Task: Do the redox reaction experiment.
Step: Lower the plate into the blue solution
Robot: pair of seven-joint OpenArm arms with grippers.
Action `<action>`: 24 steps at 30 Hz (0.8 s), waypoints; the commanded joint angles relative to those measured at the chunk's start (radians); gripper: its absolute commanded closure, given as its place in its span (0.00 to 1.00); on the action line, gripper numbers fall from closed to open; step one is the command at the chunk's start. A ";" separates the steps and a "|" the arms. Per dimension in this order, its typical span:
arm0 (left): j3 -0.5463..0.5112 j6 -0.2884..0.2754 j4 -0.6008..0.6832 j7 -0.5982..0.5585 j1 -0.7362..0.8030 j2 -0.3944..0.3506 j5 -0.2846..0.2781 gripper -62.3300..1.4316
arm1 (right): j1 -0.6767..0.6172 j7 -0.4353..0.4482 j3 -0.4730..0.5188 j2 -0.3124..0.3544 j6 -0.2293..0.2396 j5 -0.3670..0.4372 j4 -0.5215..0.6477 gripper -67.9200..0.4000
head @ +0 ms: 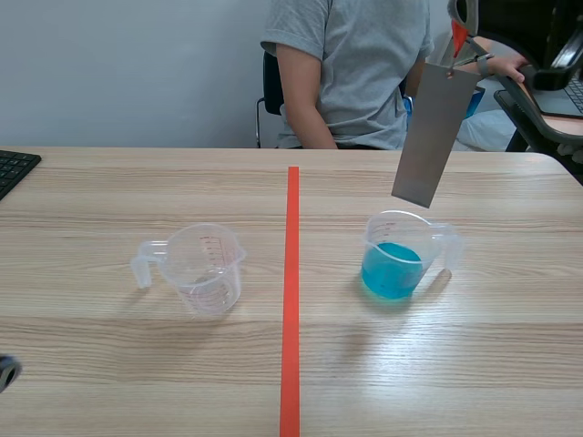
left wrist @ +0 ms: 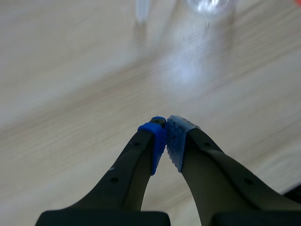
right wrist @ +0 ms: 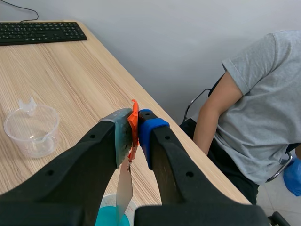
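Now right fingers (right wrist: 153,129) pinch the orange tab (right wrist: 134,120), metal strip (head: 435,137) hanging over the blue-solution measuring cup (head: 428,238). Left fingers (left wrist: 157,141) clenched empty; lower straight next

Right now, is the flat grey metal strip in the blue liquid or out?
Out. The grey metal strip hangs from the right gripper, its lower edge above the clear plastic cup and its blue liquid.

Bright, even light comes from overhead. On the worktop (head: 109,382), the clear cup (head: 202,269) and the blue-filled cup (head: 393,259) cast soft, faint shadows toward 7 o'clock. A pale glare patch (left wrist: 186,70) lies at 12 o'clock of the left tool (left wrist: 166,123).
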 commanded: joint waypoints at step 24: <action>-0.048 -0.003 -0.074 0.002 0.200 0.284 0.001 0.91 | 0.012 0.213 -0.083 0.008 0.006 -0.166 -0.164 0.97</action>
